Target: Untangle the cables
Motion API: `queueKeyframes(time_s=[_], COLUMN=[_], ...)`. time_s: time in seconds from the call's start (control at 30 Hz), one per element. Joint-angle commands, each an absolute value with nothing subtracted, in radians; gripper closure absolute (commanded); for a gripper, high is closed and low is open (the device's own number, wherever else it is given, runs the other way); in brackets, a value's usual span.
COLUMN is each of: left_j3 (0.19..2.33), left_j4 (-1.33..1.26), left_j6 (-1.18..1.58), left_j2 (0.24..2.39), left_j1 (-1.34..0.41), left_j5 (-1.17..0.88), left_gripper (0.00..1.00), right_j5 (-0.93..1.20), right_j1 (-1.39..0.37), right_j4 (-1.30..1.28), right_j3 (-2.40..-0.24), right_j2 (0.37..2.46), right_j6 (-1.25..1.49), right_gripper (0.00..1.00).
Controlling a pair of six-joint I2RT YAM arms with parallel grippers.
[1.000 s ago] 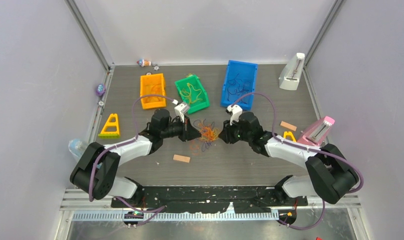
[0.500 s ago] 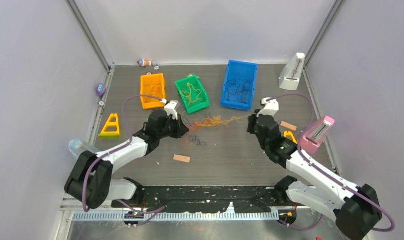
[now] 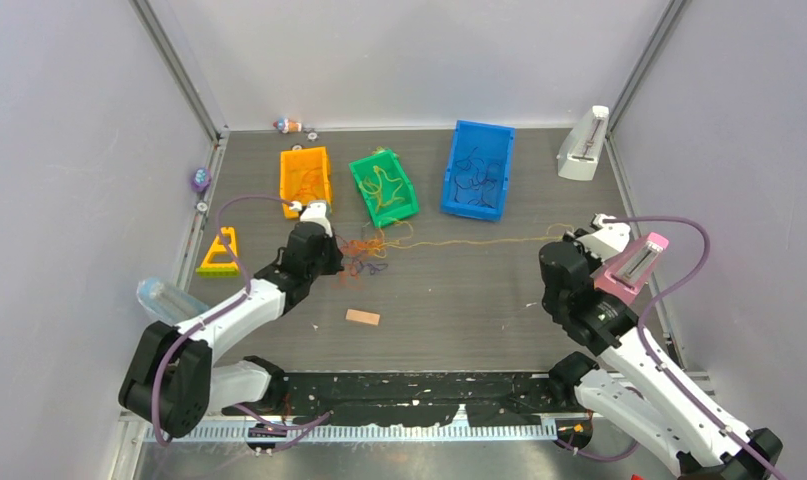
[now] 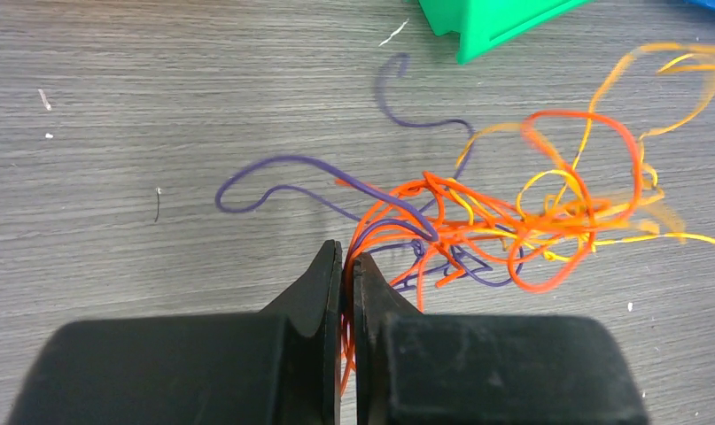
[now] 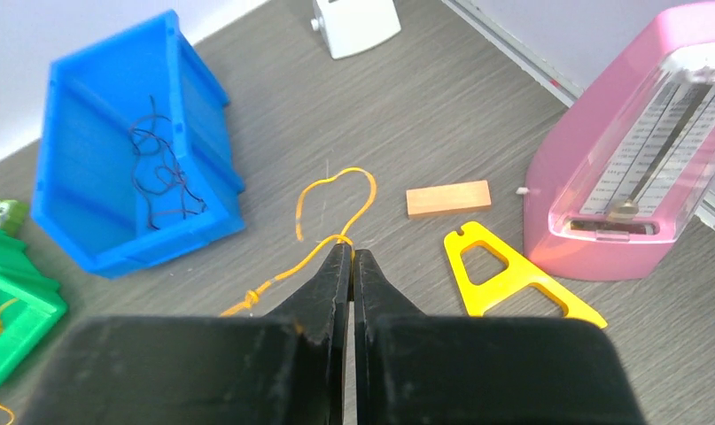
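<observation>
We are viewing the grey counter [image 3: 459, 300], where a blue bin [image 3: 489, 150] and a green bin [image 3: 407, 190] are standing along the far side and a pink metronome [image 5: 637, 159] is sitting at the right edge. The left claw [image 4: 343, 257] is pinching fully closed on the cable tangle [image 4: 477, 230] (orange, purple and yellow strands knotted together), which is lying on the counter just in front of the green bin. The right claw [image 5: 351, 252], its jaws pressed together, is gripping one yellow strand [image 5: 291, 268] beside the metronome. This strand is stretching across the counter from the tangle, passing in front of the blue bin.
</observation>
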State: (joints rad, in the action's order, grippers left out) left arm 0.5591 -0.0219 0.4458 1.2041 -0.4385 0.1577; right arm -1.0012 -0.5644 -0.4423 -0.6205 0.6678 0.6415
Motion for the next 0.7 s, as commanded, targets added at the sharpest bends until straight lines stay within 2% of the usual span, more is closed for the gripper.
queueKeyframes(time_s=[0.0, 0.03, 0.07, 0.17, 0.23, 0.33, 0.4, 0.53, 0.67], left_j3=[0.551, 0.553, 0.559, 0.569, 0.549, 0.494, 0.472, 0.500, 0.626], left_j4=[-0.040, -0.036, -0.027, -0.017, -0.041, -0.140, -0.192, -0.288, -0.281], left_j6=[0.439, 0.438, 0.435, 0.425, 0.417, 0.364, 0.298, 0.166, 0.124], left_j2=[1.169, 1.171, 1.173, 1.172, 1.149, 1.070, 1.009, 0.979, 1.071], left_j1=[-0.433, -0.433, -0.433, -0.433, -0.434, -0.472, -0.525, -0.626, -0.674], left_j5=[0.200, 0.200, 0.203, 0.195, 0.171, 0.133, 0.124, -0.028, -0.178], left_gripper=[0.96, 0.92, 0.84, 0.47, 0.31, 0.20, 0.17, 0.15, 0.14], right_j5=[-1.038, -1.041, -1.040, -0.966, -0.836, -0.630, -0.484, -0.230, -0.101], right_j1=[-0.559, -0.559, -0.559, -0.558, -0.558, -0.558, -0.558, -0.558, -0.558], right_j4=[-0.411, -0.416, -0.421, -0.379, -0.326, -0.269, -0.249, -0.276, -0.304], right_j3=[-0.682, -0.686, -0.699, -0.724, -0.742, -0.786, -0.830, -0.956, -1.074], right_j2=[0.636, 0.633, 0.631, 0.628, 0.627, 0.637, 0.657, 0.735, 0.799], right_j6=[0.587, 0.589, 0.584, 0.528, 0.452, 0.356, 0.320, 0.292, 0.285], right_gripper=[0.95, 0.95, 0.95, 0.95, 0.95, 0.95, 0.95, 0.95, 0.95])
